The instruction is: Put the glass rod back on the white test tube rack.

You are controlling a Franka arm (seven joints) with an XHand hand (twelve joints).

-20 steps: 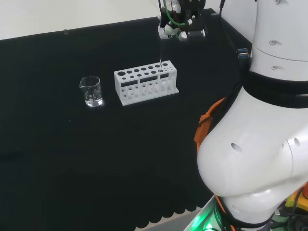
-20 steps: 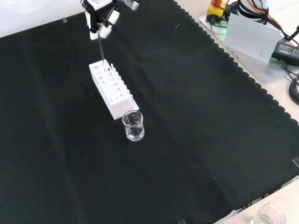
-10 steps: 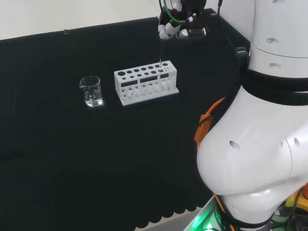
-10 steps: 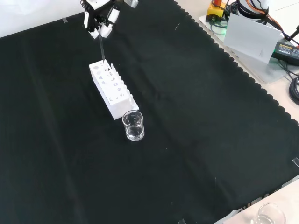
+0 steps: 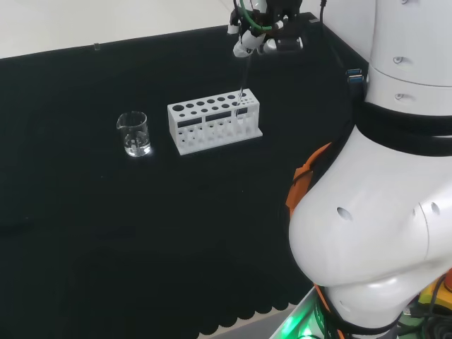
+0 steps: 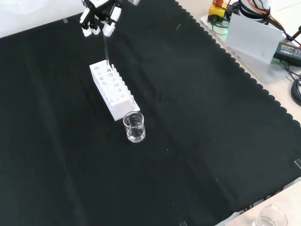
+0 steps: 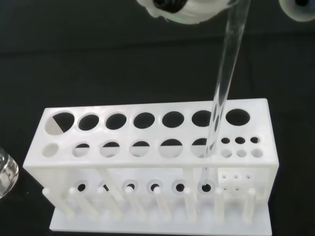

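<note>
You see the black and white hand cut off by the front view's top edge, so its grip stays unclear. In the wrist view, the clear glass rod's upper end runs off the frame beside blurred white fingertips.

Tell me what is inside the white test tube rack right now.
The glass rod stands tilted in a large hole near one end of the white test tube rack, its lower tip down by the base. The other holes look empty. The hand covers the rod's top.
</note>
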